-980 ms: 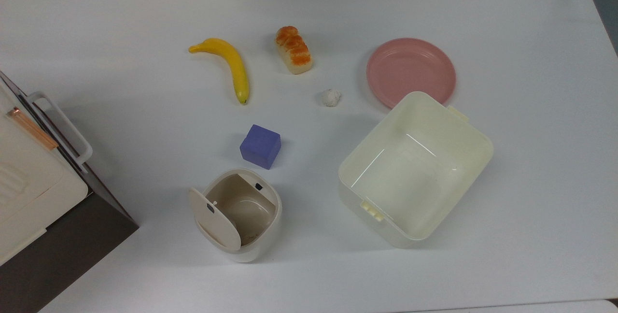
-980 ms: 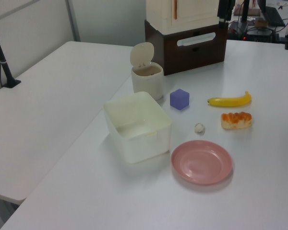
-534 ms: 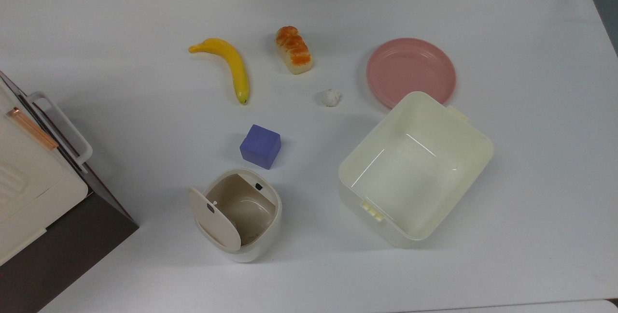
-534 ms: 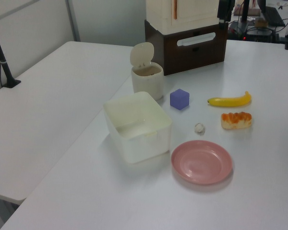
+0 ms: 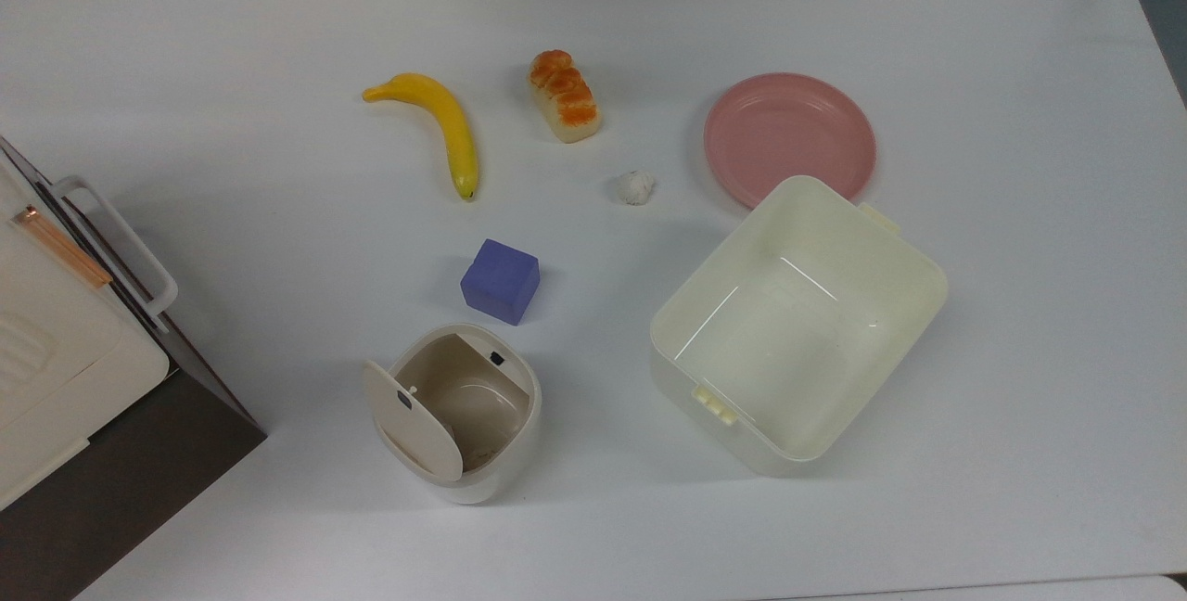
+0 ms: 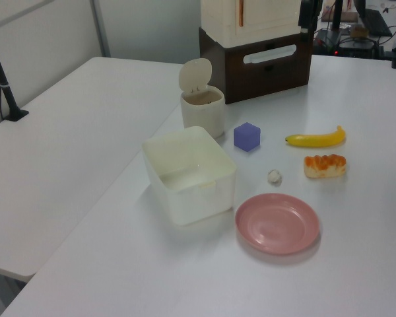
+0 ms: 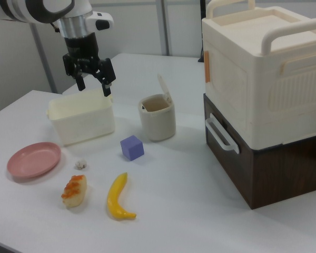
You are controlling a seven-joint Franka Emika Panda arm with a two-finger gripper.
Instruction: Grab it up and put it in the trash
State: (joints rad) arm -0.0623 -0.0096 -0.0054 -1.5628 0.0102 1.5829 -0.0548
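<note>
— Where do we find the paper ball (image 5: 635, 187)?

— On the desk (image 5: 1020, 211), between the bread loaf (image 5: 564, 108) and the pink plate (image 5: 789, 138), clear of both. The trash bin (image 5: 464, 411) stands apart beyond the purple cube (image 5: 501, 281), lid swung up.

— And the claw (image 7: 92, 83)?

— We see it in the right view, raised nearer the camera than the cream tub (image 7: 81, 119), fingers spread, nothing between them. The top view gives us the bin's tan interior instead.

In the right view the pincer (image 7: 93, 84) only seems to hang above the tub (image 7: 82, 120). The bin (image 7: 157, 118) stands to the right view's right of it; the paper ball (image 7: 81, 164), loaf (image 7: 73, 191) and plate (image 7: 33, 158) lie nearer the camera, on the table (image 7: 168, 195).
</note>
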